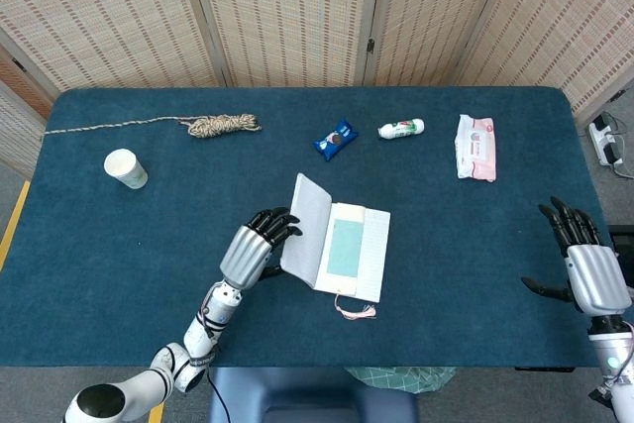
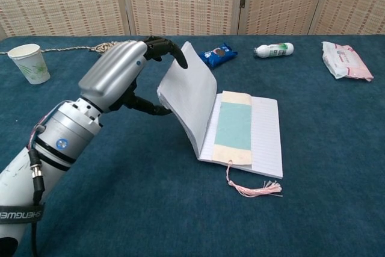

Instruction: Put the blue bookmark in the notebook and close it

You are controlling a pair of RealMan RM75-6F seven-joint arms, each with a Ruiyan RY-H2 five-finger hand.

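Note:
A white lined notebook (image 1: 369, 245) (image 2: 267, 139) lies open near the table's front middle. The blue bookmark (image 1: 345, 245) (image 2: 234, 126) lies flat on its right page beside the spine, and its pink tassel (image 1: 355, 310) (image 2: 255, 189) trails off the near edge. My left hand (image 1: 253, 245) (image 2: 117, 79) grips the notebook's left half (image 1: 302, 225) (image 2: 189, 103), fingers over the top edge and thumb behind it. That half stands raised almost upright. My right hand (image 1: 584, 260) hovers at the table's far right with fingers apart, holding nothing.
A paper cup (image 1: 126, 168) (image 2: 29, 62) stands at the left. Along the back lie a coiled rope (image 1: 223, 125), a blue snack packet (image 1: 337, 139) (image 2: 218, 55), a small white bottle (image 1: 401, 129) (image 2: 274, 50) and a pack of wipes (image 1: 475, 148) (image 2: 343, 61).

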